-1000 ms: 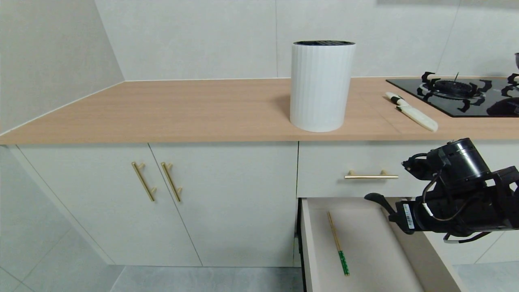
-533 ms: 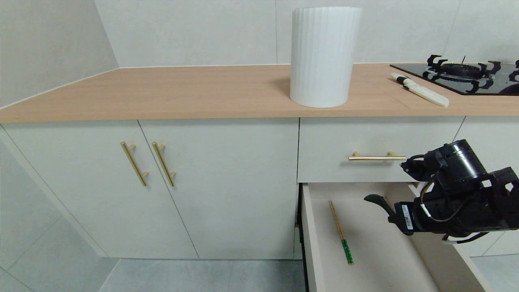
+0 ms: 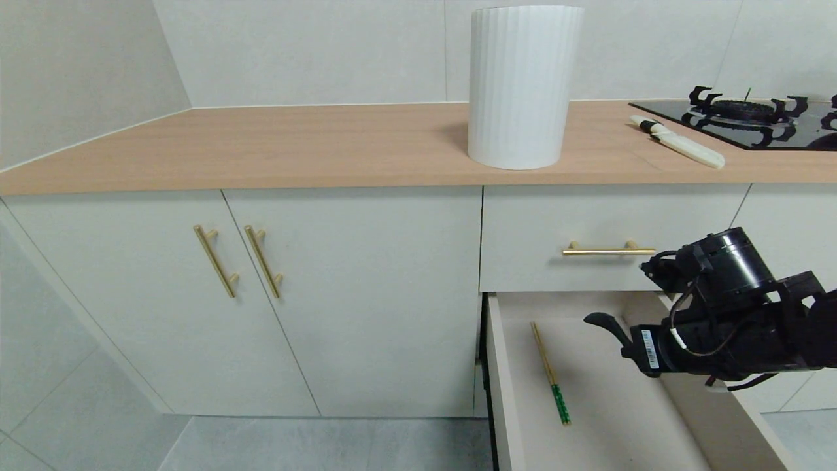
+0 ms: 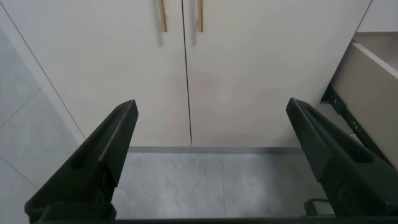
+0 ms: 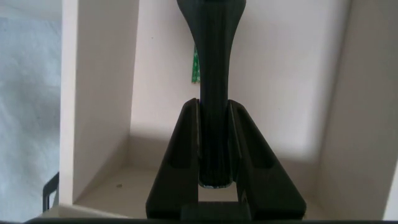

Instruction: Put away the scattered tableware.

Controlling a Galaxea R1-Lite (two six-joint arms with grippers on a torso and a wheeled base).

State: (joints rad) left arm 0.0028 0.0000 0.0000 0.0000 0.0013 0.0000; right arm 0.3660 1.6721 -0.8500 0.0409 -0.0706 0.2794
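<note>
Your left gripper (image 4: 211, 109) hangs low in front of the cabinet doors (image 4: 249, 68), its jaws spread wide with nothing between them. On the counter (image 3: 294, 144) stands a tall white ribbed holder (image 3: 523, 85). Below it and a little to the right, the lower drawer (image 3: 502, 392) is pulled out. A pair of chopsticks (image 3: 550, 383) with green ends lies lengthwise on the drawer floor near its left wall, so that piece looks put away. Your right gripper (image 3: 596, 320) hovers over the drawer, beside the chopsticks but apart from them, jaws closed on a black spoon.

The piece left out is the knife (image 3: 680, 142), lying flat on the counter between the holder and the gas hob (image 3: 739, 121). Expect it to be light and stiff with a smooth, slick surface, and brittle if it is ceramic. Take it across the far end beyond the dark band, which I judge to be the handle, and close gently. Lying flat, it gives you little height to grip.
</note>
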